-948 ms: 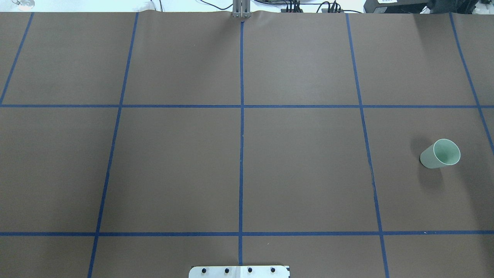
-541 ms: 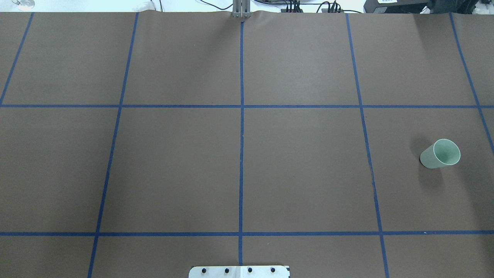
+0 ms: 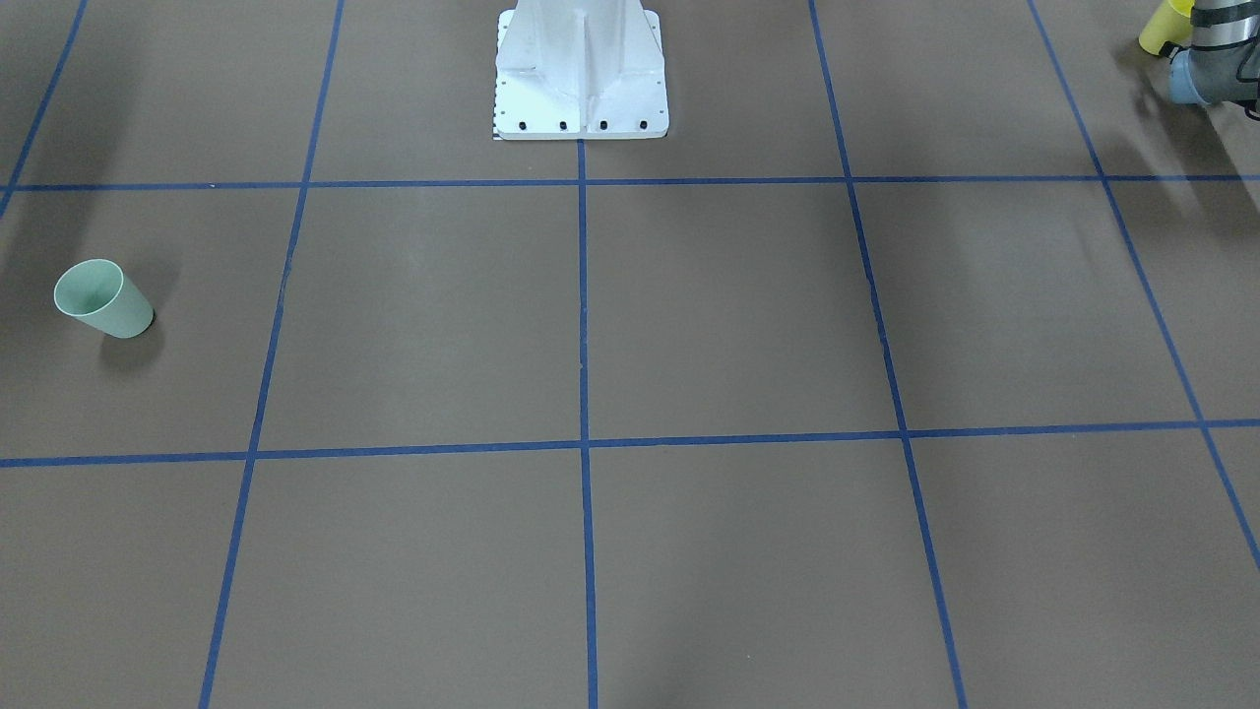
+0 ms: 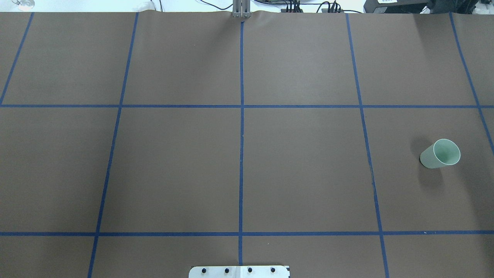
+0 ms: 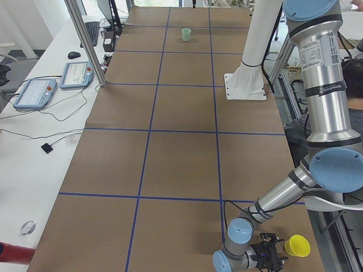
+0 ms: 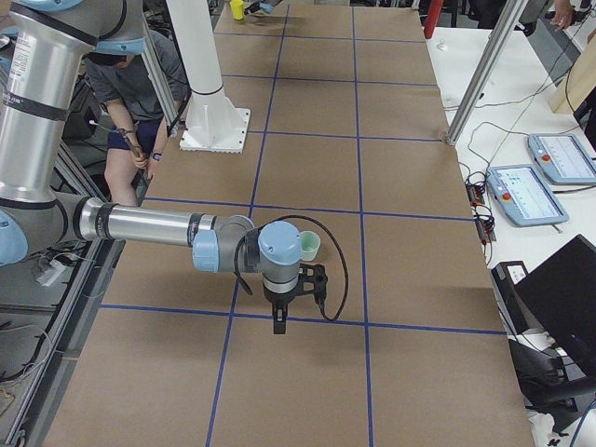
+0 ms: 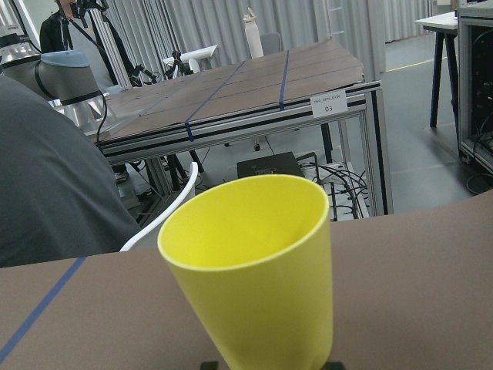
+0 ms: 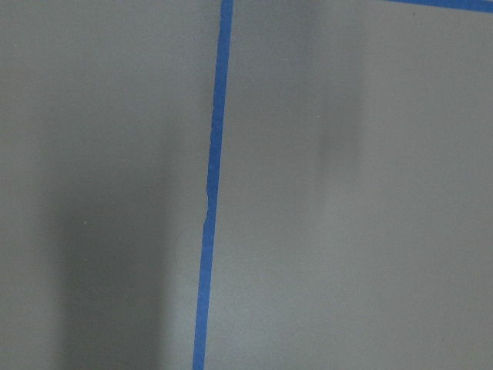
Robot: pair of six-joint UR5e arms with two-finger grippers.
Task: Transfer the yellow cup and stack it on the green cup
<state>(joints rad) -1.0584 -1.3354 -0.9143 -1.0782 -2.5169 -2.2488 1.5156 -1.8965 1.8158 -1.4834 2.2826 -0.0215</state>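
The yellow cup (image 7: pixel 254 262) stands upright near the table's edge at the robot's left end; it also shows in the exterior left view (image 5: pixel 297 245) and the front-facing view (image 3: pixel 1162 25). My left gripper (image 5: pixel 275 255) lies low beside it, facing it; its dark fingertips (image 7: pixel 331 364) show apart on either side of the cup's base. The green cup (image 4: pixel 440 153) stands upright at the table's right end and shows in the front-facing view (image 3: pixel 101 298). My right gripper (image 6: pixel 279 307) hangs pointing down beside the green cup (image 6: pixel 309 245); it is open.
The white robot pedestal (image 3: pixel 581 69) stands at the table's near edge. Blue tape lines grid the brown mat (image 4: pixel 241 154). A person (image 6: pixel 130 102) sits behind the robot. Pendant tablets (image 5: pixel 74 73) lie on the white side desk.
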